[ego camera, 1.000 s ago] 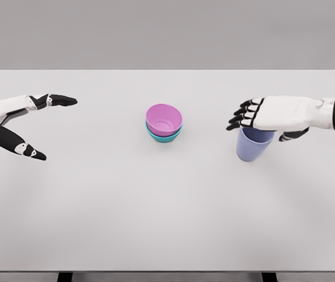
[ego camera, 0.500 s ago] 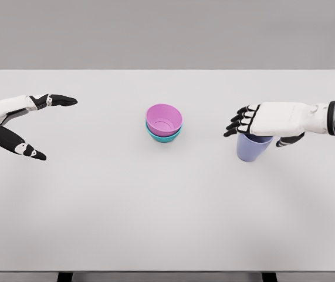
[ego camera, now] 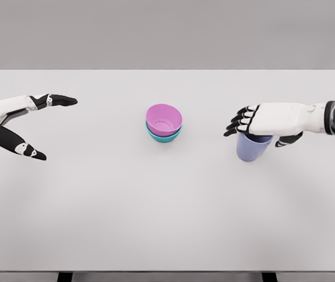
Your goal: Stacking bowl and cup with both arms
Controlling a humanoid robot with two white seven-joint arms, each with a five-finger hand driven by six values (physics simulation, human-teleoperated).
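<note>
A pink bowl [ego camera: 163,119] sits nested in a teal bowl [ego camera: 162,136] at the middle of the white table [ego camera: 155,211]. To the right stands a lavender cup [ego camera: 250,150], upright. My right hand [ego camera: 256,133] lies over the cup's mouth and hides its rim. Its fingers [ego camera: 236,124] reach past the cup to the left and its thumb [ego camera: 287,140] sits by the cup's right side, not closed around it. My left hand [ego camera: 43,126] hovers open at the far left, well away from the bowls.
The table's far edge runs across the top of the view against a grey wall. Its front edge runs along the bottom, with dark legs below.
My right hand has sunk a little and shifted slightly left over the cup. The cup, the bowls and the left hand have not moved.
</note>
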